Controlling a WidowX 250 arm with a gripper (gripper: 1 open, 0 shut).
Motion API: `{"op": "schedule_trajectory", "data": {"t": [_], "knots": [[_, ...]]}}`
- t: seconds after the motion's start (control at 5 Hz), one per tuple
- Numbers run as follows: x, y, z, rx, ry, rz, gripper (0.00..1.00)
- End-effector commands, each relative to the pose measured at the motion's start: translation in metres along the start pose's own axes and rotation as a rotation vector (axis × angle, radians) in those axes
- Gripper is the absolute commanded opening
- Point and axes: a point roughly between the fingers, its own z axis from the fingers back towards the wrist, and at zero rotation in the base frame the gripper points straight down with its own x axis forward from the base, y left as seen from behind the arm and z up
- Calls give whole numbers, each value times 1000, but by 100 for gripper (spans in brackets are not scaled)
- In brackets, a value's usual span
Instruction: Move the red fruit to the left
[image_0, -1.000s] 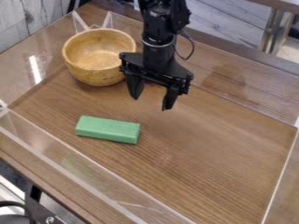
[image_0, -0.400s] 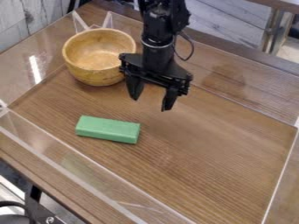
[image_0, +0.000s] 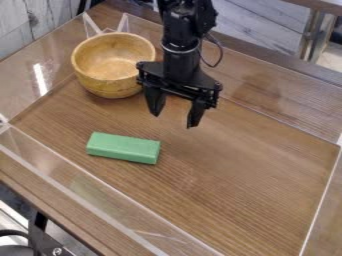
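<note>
The red fruit does not show in this view; it is hidden or out of view. My black gripper (image_0: 174, 110) hangs from the arm over the middle of the wooden table (image_0: 241, 170), just right of the wooden bowl (image_0: 107, 64). Its fingers (image_0: 197, 112) point down and stand apart, with only bare table showing between them. The gripper is open and holds nothing that I can see.
A flat green rectangular block (image_0: 124, 148) lies on the table in front of and left of the gripper. Low clear plastic walls (image_0: 321, 215) run around the table's edges. Metal furniture legs stand behind the table at the top right.
</note>
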Motion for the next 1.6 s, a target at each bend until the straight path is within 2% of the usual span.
{"op": "schedule_trajectory", "data": {"t": [0.0, 0.2, 0.4, 0.8, 1.0, 1.4], "knots": [[-5, -12, 22, -42, -60, -44, 100], [-15, -22, 29, -64, -68, -76, 100], [-22, -27, 32, -66, -76, -85, 100], [-22, -23, 35, -55, -107, -82, 100], [-21, -22, 33, -46, -112, -77, 100], [-23, -24, 27, -39, -101, -65, 100]]}}
